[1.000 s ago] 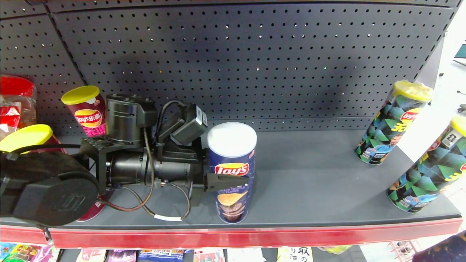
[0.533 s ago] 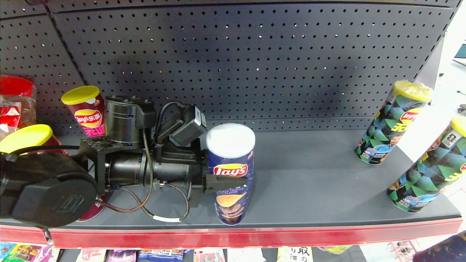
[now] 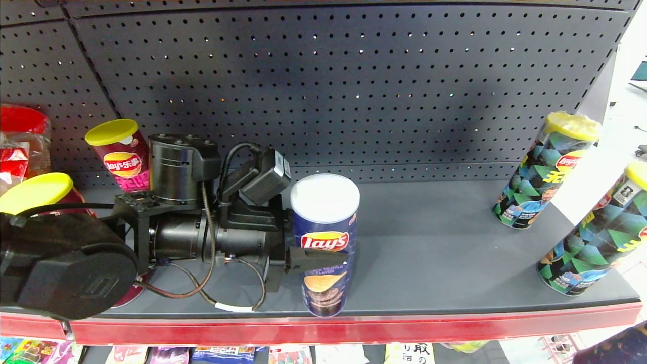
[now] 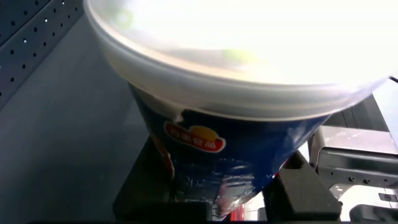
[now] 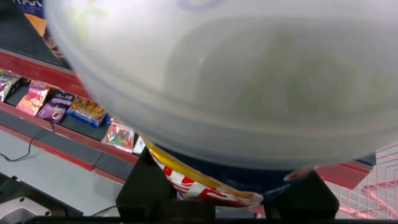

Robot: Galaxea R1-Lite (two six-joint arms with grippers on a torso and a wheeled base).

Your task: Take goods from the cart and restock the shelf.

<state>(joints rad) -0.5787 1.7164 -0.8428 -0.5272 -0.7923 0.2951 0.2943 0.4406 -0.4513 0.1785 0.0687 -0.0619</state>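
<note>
A blue chip can (image 3: 326, 222) with a white lid stands upright near the front edge of the grey shelf (image 3: 429, 253). My left gripper (image 3: 323, 254) comes in from the left and is opening around its middle. In the left wrist view the same can (image 4: 236, 137) sits between the black fingers (image 4: 143, 193). In the right wrist view my right gripper (image 5: 230, 199) is shut on a second chip can (image 5: 199, 180) with a translucent lid, held away from the shelf in front of lower racks.
Two red cans with yellow lids (image 3: 119, 149) (image 3: 35, 189) stand behind the left arm. Two patterned cans (image 3: 548, 169) (image 3: 599, 237) stand at the shelf's right end, with open shelf between. A pegboard wall (image 3: 354, 91) backs the shelf. Snack packs (image 5: 87, 109) line lower shelves.
My left gripper and the blue can have shifted slightly right and toward the shelf's front edge. The other cans have stayed put.
</note>
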